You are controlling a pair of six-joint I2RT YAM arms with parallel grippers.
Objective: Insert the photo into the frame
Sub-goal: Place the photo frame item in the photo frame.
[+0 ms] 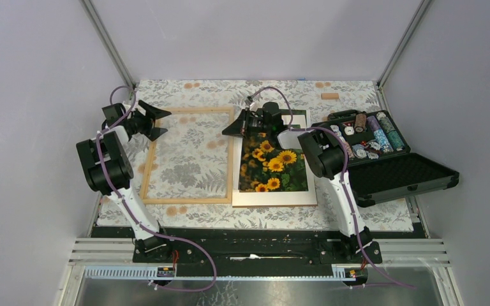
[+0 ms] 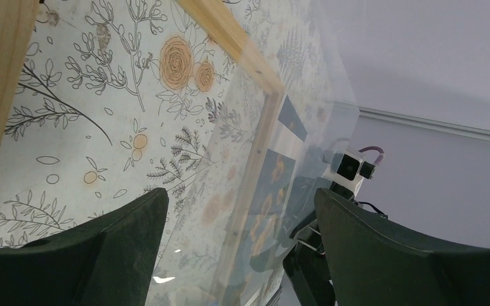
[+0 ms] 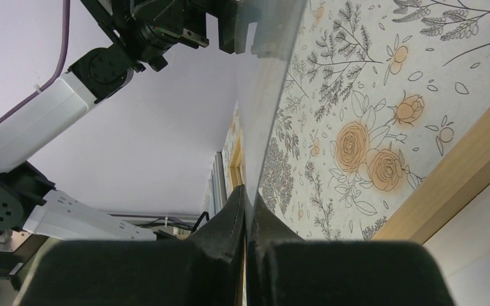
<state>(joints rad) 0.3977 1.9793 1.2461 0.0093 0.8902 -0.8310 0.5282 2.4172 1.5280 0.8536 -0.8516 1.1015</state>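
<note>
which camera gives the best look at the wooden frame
Top external: nearly the whole frame shows, lying flat. Left wrist shows only close-up sections of its rails; right wrist shows only a near strip of rail and a small far part of the frame.

Obs.: the frame (image 1: 185, 200) is a thin light-wood rectangle, flat on the floral cloth (image 1: 255, 217), left of centre. The cloth pattern shows through its opening. Its clear pane (image 2: 306, 83) is tilted, with the edge nearer the photo (image 1: 274, 169) raised and pinched in the right gripper (image 3: 247, 207). The photo shows yellow-orange sunflowers on dark green. It lies face up on a white board (image 1: 274, 199) just right of the frame, outside it; far end partly hidden.
</note>
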